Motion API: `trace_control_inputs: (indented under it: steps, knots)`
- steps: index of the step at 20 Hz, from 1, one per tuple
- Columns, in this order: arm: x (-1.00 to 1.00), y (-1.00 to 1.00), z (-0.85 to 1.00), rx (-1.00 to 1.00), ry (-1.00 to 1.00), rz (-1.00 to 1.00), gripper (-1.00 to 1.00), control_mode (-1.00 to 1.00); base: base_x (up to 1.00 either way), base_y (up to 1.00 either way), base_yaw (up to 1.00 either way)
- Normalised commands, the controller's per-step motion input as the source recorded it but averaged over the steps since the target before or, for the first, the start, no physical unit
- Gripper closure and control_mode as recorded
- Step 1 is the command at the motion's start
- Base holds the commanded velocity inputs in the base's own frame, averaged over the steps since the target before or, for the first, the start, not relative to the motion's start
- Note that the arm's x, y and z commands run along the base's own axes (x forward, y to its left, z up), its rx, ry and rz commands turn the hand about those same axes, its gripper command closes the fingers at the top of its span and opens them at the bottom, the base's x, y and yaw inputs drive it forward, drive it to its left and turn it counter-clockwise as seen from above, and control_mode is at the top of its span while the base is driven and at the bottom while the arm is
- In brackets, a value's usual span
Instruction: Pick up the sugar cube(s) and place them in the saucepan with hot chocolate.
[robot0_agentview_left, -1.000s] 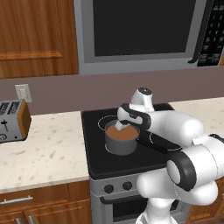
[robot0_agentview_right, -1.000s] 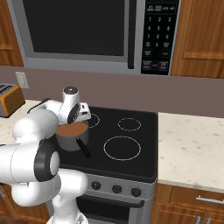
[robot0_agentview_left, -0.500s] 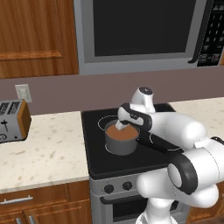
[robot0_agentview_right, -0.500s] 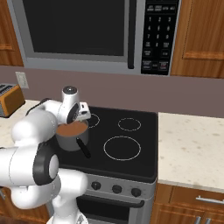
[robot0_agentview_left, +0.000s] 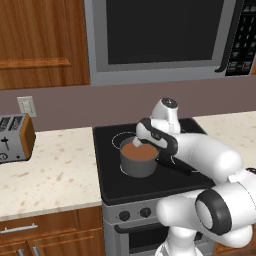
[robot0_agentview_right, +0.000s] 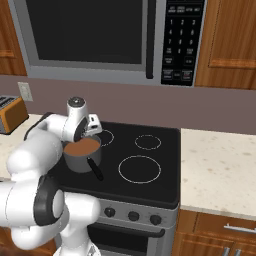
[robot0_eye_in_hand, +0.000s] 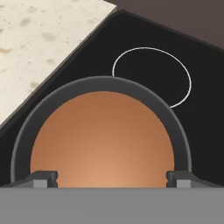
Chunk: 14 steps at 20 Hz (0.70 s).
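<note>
1. Saucepan (robot0_agentview_left: 138, 159) sits on the front left burner of the black stove (robot0_agentview_left: 150, 180), long black handle pointing away from the toaster side. Smooth brown liquid inside; no cube visible floating on it.
2. Hand (robot0_eye_in_hand: 111, 177) hangs directly over the saucepan, pointing down at the liquid. Finger tips (robot0_eye_in_hand: 41, 178) stand wide apart, near opposite sides of the pan's rim, with nothing between them: hand open, empty.
3. Sugar cubes: cannot make one out anywhere, neither on the stove nor on the table (robot0_agentview_left: 50, 172) beside the saucepan.
4. Judgement: this looks like the release step over the pan, a cube likely just let go. Whether both cubes are in, I cannot tell.
5. Next move, as I judge it: lift straight up clear of the rim without knocking the handle, then look for any remaining cube.
6. Surroundings: speckled cream table left of the saucepan, toaster (robot0_agentview_left: 15, 137) at its far end, microwave (robot0_agentview_left: 165, 37) above, wooden cabinets (robot0_agentview_left: 40, 42).
</note>
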Motion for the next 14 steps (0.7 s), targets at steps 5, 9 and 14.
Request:
trace_control_inputs:
  steps: [5,9,14]
  knots:
    - [-0.19,0.10,0.03,0.00,-0.06,0.01,-1.00,-1.00,0.00,0.00,0.00]
    - [-0.16,0.01,0.18,0.01,-0.20,0.05,-1.00,-1.00,0.00,0.00,0.00]
    - [-0.19,0.00,0.17,0.03,-0.18,0.07,-1.00,-1.00,0.00,0.00,0.00]
